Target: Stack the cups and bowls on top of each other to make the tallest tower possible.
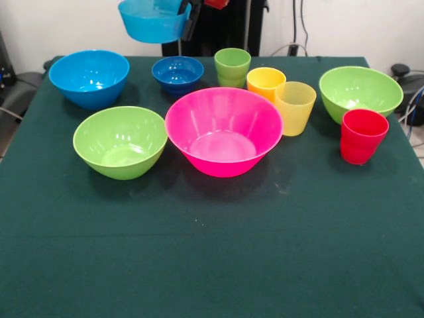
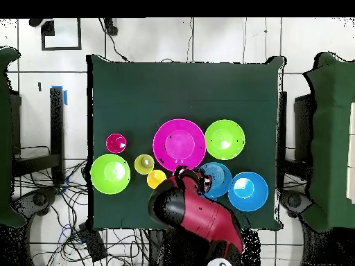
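My gripper [image 1: 191, 18] is shut on the right rim of the small light blue bowl [image 1: 152, 21] and holds it high above the table's far side, a little left of the small dark blue bowl [image 1: 177, 73]. In the overhead view the gripper [image 2: 202, 182] and the held bowl [image 2: 218, 179] hide the dark blue bowl, and the arm [image 2: 197, 216] hides the green cup. The medium blue bowl [image 1: 89, 78] [image 2: 248, 190] stands alone at the far left. The green cup [image 1: 232, 66], orange cup [image 1: 265, 82], yellow cup [image 1: 295, 107] and red cup [image 1: 361, 136] stand upright, unstacked.
The large pink bowl [image 1: 223, 130] [image 2: 179, 144] sits mid-table, between two lime bowls [image 1: 120, 142] [image 1: 360, 91]. All stand on the dark green cloth [image 1: 212, 252]. Cables lie on the floor round the table.
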`<control>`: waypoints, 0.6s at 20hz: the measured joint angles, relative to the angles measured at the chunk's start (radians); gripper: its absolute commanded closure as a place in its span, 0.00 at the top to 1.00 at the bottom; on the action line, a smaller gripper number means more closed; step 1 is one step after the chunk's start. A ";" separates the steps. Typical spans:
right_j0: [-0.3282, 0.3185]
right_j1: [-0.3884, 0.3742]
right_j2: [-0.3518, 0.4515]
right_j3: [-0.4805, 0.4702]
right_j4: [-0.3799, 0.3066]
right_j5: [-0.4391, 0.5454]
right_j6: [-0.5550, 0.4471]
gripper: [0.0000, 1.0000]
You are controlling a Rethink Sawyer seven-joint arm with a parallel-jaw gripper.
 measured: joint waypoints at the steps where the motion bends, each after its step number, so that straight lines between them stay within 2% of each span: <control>1: 0.000 0.000 0.002 0.006 0.000 -0.006 0.007 0.00; 12: -0.003 0.010 0.051 0.051 0.000 -0.082 0.079 0.00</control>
